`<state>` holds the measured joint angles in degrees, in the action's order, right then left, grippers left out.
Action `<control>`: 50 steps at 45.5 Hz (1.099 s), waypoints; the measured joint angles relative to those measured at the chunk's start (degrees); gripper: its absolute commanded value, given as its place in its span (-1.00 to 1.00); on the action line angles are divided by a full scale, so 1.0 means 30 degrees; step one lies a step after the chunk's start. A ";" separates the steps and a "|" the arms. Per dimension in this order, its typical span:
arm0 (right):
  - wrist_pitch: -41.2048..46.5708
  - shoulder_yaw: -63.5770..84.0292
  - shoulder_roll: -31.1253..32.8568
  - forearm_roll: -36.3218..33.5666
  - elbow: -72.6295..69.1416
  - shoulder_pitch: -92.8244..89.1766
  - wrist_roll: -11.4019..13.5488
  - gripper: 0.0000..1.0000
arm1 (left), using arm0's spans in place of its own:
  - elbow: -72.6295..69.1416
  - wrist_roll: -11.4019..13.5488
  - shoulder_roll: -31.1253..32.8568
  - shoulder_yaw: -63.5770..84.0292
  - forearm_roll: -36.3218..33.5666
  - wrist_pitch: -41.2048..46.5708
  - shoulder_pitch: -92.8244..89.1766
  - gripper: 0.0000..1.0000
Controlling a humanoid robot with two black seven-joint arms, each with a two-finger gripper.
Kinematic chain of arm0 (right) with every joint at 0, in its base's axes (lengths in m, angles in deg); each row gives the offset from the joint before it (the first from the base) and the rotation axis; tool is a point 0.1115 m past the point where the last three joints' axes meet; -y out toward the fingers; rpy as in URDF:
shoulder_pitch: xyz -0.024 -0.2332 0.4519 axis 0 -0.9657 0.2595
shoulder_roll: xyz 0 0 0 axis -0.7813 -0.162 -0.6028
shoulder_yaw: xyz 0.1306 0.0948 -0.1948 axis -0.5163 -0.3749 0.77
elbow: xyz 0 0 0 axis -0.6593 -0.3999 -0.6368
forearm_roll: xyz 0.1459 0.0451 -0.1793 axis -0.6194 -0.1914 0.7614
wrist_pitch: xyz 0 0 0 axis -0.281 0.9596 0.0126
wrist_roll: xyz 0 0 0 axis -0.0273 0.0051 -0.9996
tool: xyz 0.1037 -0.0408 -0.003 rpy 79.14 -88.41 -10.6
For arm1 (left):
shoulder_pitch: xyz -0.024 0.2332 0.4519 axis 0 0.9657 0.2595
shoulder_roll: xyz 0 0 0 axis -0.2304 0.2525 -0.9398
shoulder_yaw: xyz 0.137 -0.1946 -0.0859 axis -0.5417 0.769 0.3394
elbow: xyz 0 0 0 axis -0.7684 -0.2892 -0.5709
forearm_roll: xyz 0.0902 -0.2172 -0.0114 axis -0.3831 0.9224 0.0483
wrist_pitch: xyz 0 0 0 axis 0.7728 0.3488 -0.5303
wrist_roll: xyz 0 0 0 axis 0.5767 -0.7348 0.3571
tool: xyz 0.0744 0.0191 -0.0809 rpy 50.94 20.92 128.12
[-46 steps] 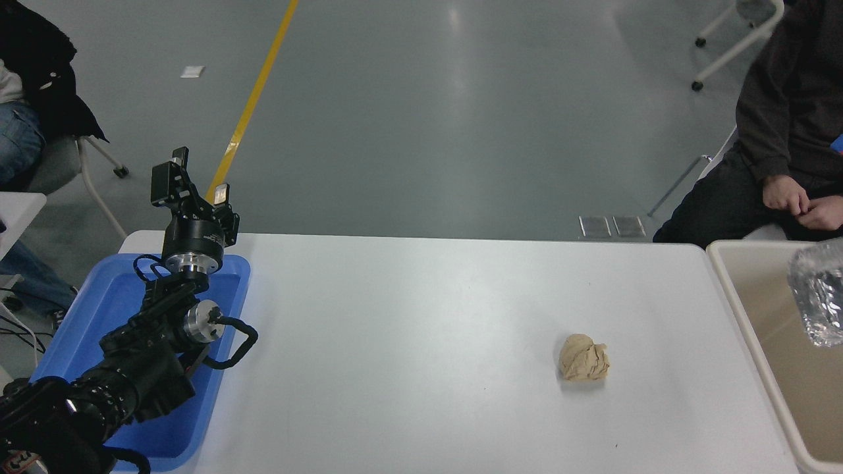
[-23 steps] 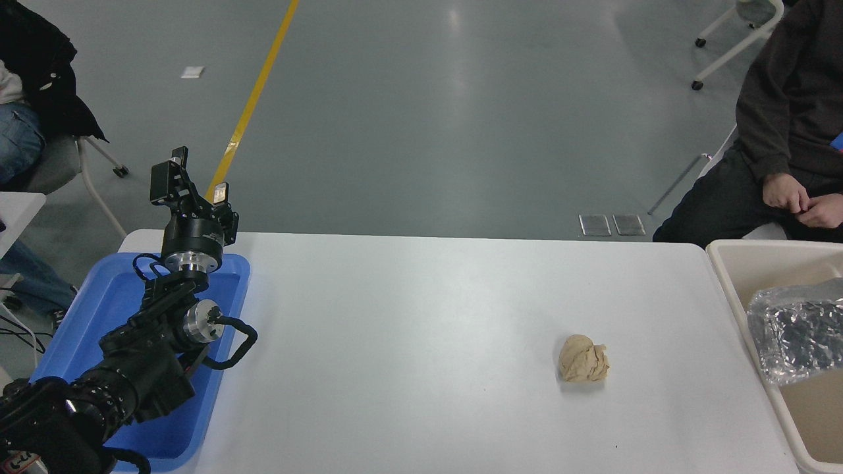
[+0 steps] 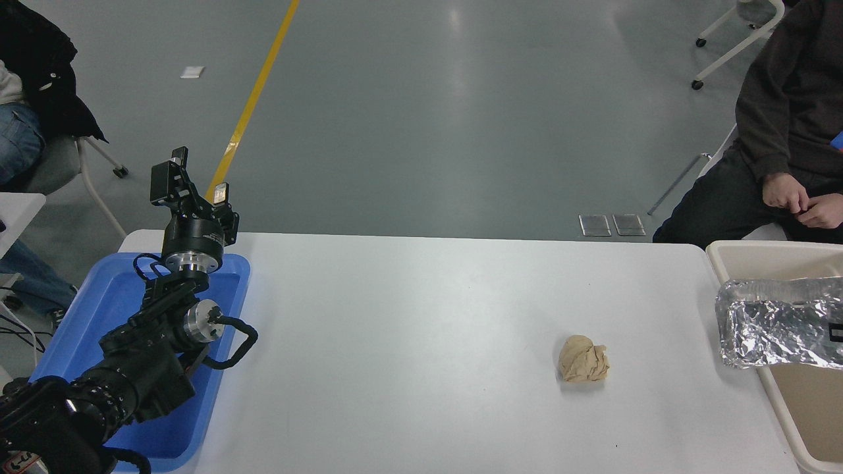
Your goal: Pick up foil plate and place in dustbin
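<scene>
The foil plate (image 3: pixel 777 322), crinkled shiny silver, hangs at the right edge of the picture, lying across the left rim of the beige dustbin (image 3: pixel 744 253) and reaching a little over the table. Only a small black piece of my right gripper (image 3: pixel 837 332) shows, at the plate's right end against the picture's edge; it holds the plate. My left arm is parked at the lower left over the blue tray (image 3: pixel 79 329), and its gripper (image 3: pixel 192 184) points up with its fingers apart and empty.
A crumpled tan paper ball (image 3: pixel 583 358) lies on the white table (image 3: pixel 421 342), left of the dustbin. A person in dark clothes (image 3: pixel 790 131) sits at the far right behind the dustbin. Another person sits at the far left.
The foil plate has moved left and turned from edge-on to lengthwise; it now overhangs the dustbin's left rim. The left arm and the paper ball have not moved.
</scene>
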<state>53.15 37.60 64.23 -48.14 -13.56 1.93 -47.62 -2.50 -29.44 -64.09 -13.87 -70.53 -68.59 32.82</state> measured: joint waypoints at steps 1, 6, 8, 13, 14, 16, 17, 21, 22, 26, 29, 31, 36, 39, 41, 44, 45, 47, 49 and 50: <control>-0.0007 -0.0005 -0.0017 -0.0018 0.0000 -0.0012 0.0010 1.00 | 0.0000 0.0000 0.0000 0.0000 0.0000 0.0000 0.0000 0.99; -0.0052 -0.0029 -0.0082 -0.0106 0.0006 -0.0060 0.0067 1.00 | 0.0000 0.0000 0.0000 0.0000 0.0000 0.0000 0.0000 0.99; -0.0062 -0.0034 -0.0093 -0.0122 0.0010 -0.0072 0.0078 1.00 | 0.0000 0.0000 0.0000 0.0000 0.0000 0.0000 0.0000 0.99; -0.0079 -0.0045 -0.0109 -0.0168 0.0028 -0.0082 0.0106 1.00 | 0.0000 0.0000 0.0000 0.0000 0.0000 0.0000 0.0000 0.99; -0.0081 -0.0047 -0.0108 -0.0174 0.0029 -0.0084 0.0110 1.00 | 0.0000 0.0000 0.0000 0.0000 0.0000 0.0000 0.0000 0.99; -0.0084 -0.0049 -0.0108 -0.0185 0.0031 -0.0086 0.0116 1.00 | 0.0000 0.0000 0.0000 0.0000 0.0000 0.0000 0.0000 0.99; -0.0085 -0.0050 -0.0108 -0.0188 0.0033 -0.0086 0.0119 1.00 | 0.0000 0.0000 0.0000 0.0000 0.0000 0.0000 0.0000 0.99; -0.0091 -0.0054 -0.0074 -0.0207 0.0040 -0.0085 0.0123 1.00 | 0.0000 0.0000 0.0000 0.0000 0.0000 0.0000 0.0000 0.99; -0.0092 -0.0054 -0.0061 -0.0210 0.0041 -0.0084 0.0124 1.00 | 0.0000 0.0000 0.0000 0.0000 0.0000 0.0000 0.0000 0.99; -0.0094 -0.0057 -0.0034 -0.0227 0.0041 0.0004 0.0123 1.00 | 0.0000 0.0000 0.0000 0.0000 0.0000 0.0000 0.0001 0.99; -0.0080 -0.0058 -0.0031 -0.0240 0.0041 0.0069 0.0088 1.00 | 0.0000 0.0000 0.0000 0.0000 0.0000 0.0000 0.0000 0.99; -0.0017 -0.0059 -0.0035 -0.0279 0.0040 0.0189 0.0058 1.00 | 0.0000 0.0000 0.0000 0.0000 0.0000 0.0000 0.0001 0.99; 0.0107 -0.0069 -0.0186 -0.0347 -0.0044 0.0523 0.0004 1.00 | -0.0001 -0.0001 0.0000 0.0000 0.0000 0.0000 0.0000 0.99; 0.0175 -0.0075 -0.0416 -0.0387 -0.0115 0.0764 -0.0034 1.00 | 0.0000 -0.0001 0.0000 0.0000 -0.0001 0.0000 0.0000 0.99; 0.0278 -0.0081 -0.0606 -0.0430 -0.0168 0.0987 -0.0064 1.00 | 0.0000 -0.0001 0.0000 0.0000 0.0000 0.0000 0.0001 0.99; 0.0534 -0.0128 -0.0852 -0.0465 -0.0224 0.1282 -0.0116 1.00 | -0.0001 0.0000 0.0000 0.0000 0.0000 0.0000 0.0000 0.99; 0.0634 -0.0153 -0.0932 -0.0474 -0.0238 0.1372 -0.0139 1.00 | 0.0000 0.0000 0.0000 0.0000 -0.0003 -0.0001 0.0000 0.99; 0.0917 -0.0220 -0.1120 -0.0495 -0.0265 0.1591 -0.0191 1.00 | 0.0000 0.0000 0.0000 0.0000 -0.0002 0.0000 -0.0003 0.99; 0.1221 -0.0312 -0.1319 -0.0511 -0.0290 0.1811 -0.0254 1.00 | 0.0000 0.0000 0.0000 0.0000 0.0000 0.0000 -0.0007 0.99; 0.1361 -0.0357 -0.1409 -0.0518 -0.0298 0.1904 -0.0286 1.00 | 0.0000 -0.0001 0.0001 0.0000 -0.0002 -0.0001 -0.0009 0.99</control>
<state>57.23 36.53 60.00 -49.70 -14.45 7.64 -48.48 -2.50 -29.44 -64.08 -13.87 -70.53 -68.59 32.79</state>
